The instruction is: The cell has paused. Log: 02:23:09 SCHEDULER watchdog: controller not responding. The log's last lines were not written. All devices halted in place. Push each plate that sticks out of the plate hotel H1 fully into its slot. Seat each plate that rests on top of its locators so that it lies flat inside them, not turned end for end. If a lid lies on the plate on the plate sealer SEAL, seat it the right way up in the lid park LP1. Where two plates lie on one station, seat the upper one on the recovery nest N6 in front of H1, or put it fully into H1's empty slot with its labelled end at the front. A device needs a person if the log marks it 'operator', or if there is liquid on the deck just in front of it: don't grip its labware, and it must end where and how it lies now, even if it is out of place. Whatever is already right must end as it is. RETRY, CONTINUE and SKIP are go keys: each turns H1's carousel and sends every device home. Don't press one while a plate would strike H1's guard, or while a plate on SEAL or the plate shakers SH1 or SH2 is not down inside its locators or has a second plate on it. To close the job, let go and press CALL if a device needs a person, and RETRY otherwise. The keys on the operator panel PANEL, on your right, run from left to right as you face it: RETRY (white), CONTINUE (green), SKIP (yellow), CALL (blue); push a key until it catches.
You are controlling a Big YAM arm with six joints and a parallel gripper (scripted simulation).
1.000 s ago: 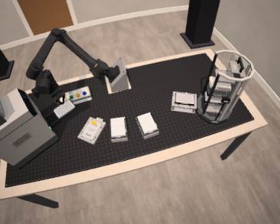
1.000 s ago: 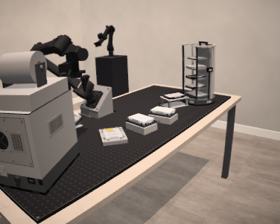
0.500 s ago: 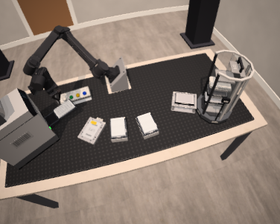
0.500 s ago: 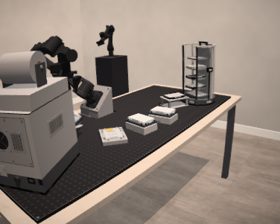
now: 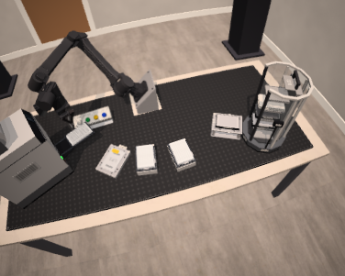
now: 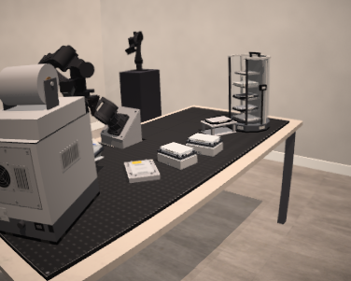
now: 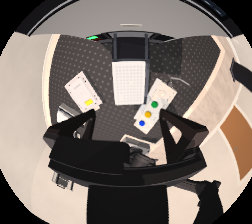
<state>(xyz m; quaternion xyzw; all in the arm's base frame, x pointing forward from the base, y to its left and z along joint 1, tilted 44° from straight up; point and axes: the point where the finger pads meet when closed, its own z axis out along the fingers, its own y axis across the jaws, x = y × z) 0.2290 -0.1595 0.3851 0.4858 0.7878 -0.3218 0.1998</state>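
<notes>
Top view: the gripper [image 5: 61, 114] hangs released, fingers wide, holding nothing, between the sealer [image 5: 27, 169] and the key panel [image 5: 94, 117]. Bare deck [image 5: 185, 100] lies toward the plate hotel [image 5: 305, 83].

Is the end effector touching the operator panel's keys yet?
Apart. The wrist view shows the open end effector held above the panel, its fingers off the keys.

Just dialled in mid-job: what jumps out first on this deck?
The tall clear-walled plate hotel at the deck's far right end draws the eye first, its plates stacked on shelves inside. At the opposite end stands the big grey sealer with a roll on top, a white plate on its tray. Beside it the black arm folds down with its tool open and empty above the panel with coloured keys.
</notes>
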